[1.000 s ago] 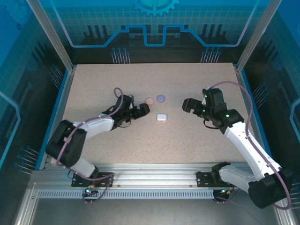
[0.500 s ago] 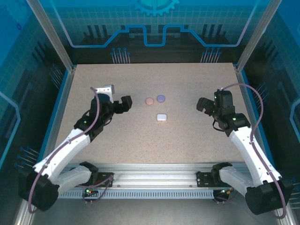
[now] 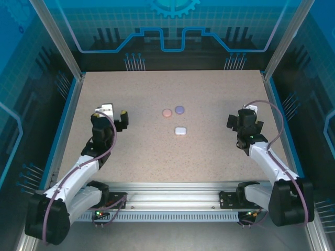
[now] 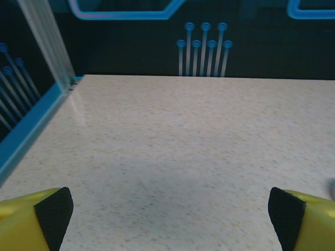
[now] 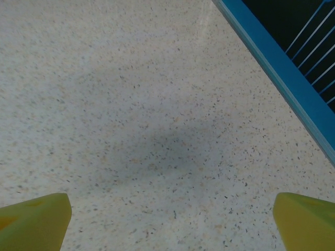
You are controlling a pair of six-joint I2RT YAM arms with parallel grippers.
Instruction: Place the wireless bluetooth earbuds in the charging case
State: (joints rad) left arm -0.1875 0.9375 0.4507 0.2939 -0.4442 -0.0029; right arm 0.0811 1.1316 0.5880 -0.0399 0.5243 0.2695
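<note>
- The left gripper (image 3: 111, 116) hangs over the left part of the table (image 3: 157, 157), well apart from the cases. In the left wrist view (image 4: 168, 212) its jaws stand wide open with bare tabletop between them, and it faces the far edge.
- The right gripper (image 3: 244, 123) is near the right edge. Its jaws are spread fully and hold nothing (image 5: 172, 217); the blue side rail (image 5: 277, 68) runs past it.
- The pink charging case (image 3: 167, 112) and the purple charging case (image 3: 179, 110), both round, lie side by side near the table's middle, a little toward the far edge.
- The white charging case (image 3: 180, 130), a rounded oblong, lies flat just nearer the near edge, its long axis running left to right.
- The cases are too small to tell whether any earbuds sit inside them.
</note>
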